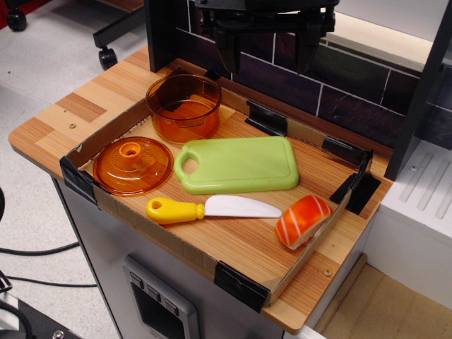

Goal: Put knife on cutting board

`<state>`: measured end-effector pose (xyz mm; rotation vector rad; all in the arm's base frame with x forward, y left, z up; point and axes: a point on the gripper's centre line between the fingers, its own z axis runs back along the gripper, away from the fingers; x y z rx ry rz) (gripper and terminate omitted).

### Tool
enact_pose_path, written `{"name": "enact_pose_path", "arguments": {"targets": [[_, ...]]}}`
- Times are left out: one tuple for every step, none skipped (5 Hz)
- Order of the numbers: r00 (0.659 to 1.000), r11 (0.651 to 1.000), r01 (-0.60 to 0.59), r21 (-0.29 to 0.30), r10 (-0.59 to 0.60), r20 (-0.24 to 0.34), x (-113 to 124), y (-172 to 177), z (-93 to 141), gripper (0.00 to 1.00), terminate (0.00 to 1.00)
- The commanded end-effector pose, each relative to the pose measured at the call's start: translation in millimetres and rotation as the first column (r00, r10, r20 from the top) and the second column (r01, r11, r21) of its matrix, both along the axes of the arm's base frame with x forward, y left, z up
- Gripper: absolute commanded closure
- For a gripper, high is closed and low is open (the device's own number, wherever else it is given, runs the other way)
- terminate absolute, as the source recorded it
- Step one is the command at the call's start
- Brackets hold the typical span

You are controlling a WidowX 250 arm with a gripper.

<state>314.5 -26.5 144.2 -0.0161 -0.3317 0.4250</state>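
The knife [212, 209] has a white rounded blade and a chunky yellow handle. It lies flat on the wooden table, handle to the left, just in front of the cutting board [240, 164]. The board is light green, with its oval handle hole at the left, and nothing lies on it. My gripper [268, 42] hangs high at the back, above and behind the board. Its two dark fingers [227, 48] point down and stand apart, with nothing between them.
An orange translucent pot [183, 106] stands at the back left. Its round orange lid [133, 164] lies left of the board. A toy salmon sushi [304, 220] lies at the front right. A low cardboard rim [106, 205] with black corner clips bounds the area. A dark tiled wall [339, 92] is behind.
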Motion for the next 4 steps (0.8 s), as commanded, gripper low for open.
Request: {"name": "enact_pose_path", "arguments": {"targets": [[1.0,1.0,0.0,0.0,0.0,0.0,0.0,0.0,0.0,0.0,0.0],[0.969,0.969,0.248,0.013,-0.247,-0.025,10.3,-7.1,1.8,0.0,0.0],[0.877,0.878,0.479,0.012,-0.48,0.011,10.9,-4.2,1.2,0.0,0.0],[0.73,0.731,0.682,-0.011,-0.68,0.073,-1.7,-1.5,2.8,0.0,0.0]]}}
